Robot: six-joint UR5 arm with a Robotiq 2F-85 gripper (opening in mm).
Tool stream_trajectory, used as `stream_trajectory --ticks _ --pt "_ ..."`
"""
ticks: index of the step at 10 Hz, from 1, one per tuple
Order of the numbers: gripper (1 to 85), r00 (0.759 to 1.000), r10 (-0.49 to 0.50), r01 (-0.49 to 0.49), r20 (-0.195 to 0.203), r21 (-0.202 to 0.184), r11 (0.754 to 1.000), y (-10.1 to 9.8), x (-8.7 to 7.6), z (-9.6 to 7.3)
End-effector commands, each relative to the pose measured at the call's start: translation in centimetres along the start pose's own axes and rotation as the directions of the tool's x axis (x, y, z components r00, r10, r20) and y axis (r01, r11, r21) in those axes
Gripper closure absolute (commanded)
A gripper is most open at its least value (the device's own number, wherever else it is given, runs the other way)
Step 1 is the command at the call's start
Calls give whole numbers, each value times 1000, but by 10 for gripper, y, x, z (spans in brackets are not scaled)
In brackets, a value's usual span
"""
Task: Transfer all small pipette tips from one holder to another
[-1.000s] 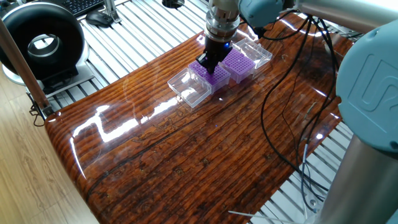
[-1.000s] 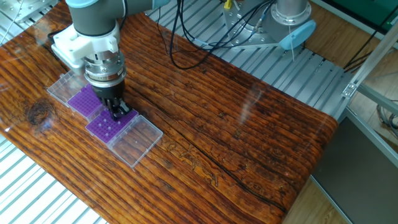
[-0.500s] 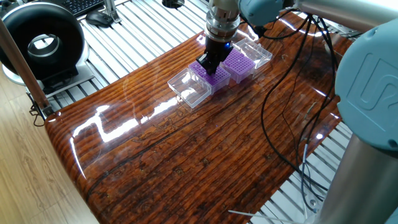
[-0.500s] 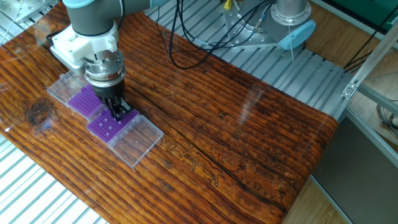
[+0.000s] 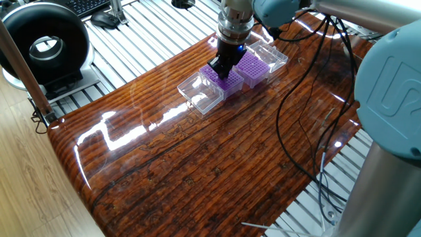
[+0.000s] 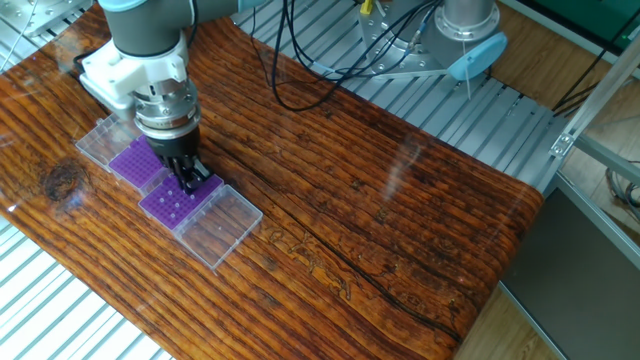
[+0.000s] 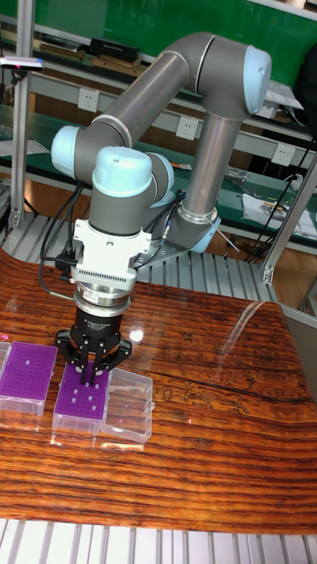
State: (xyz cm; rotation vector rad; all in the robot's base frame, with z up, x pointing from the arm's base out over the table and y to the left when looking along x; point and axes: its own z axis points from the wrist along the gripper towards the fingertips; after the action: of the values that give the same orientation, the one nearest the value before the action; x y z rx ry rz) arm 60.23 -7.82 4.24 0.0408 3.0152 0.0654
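Gripper [image 6: 188, 178] low over purple rack [image 6: 175, 203] on wooden table [image 6: 400, 200].

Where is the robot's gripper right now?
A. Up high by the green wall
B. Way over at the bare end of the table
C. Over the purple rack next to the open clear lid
C. The gripper points straight down at the purple rack, the one with the open clear lid beside it; the other purple rack sits off to the side.

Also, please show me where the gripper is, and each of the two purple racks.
gripper [image 7: 91, 374]: tall fixed view, between fingertips.
purple rack under the gripper [image 7: 81, 401]: tall fixed view, top grid.
other purple rack [image 7: 28, 370]: tall fixed view, top grid.
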Motion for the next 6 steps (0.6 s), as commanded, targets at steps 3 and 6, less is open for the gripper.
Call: stream_trajectory --ticks 3,6 --pt "693 1000 21 -21 -7 -25 999 2 -1 -3" --pt "727 1000 31 -31 -6 -28 999 1 -2 -2"
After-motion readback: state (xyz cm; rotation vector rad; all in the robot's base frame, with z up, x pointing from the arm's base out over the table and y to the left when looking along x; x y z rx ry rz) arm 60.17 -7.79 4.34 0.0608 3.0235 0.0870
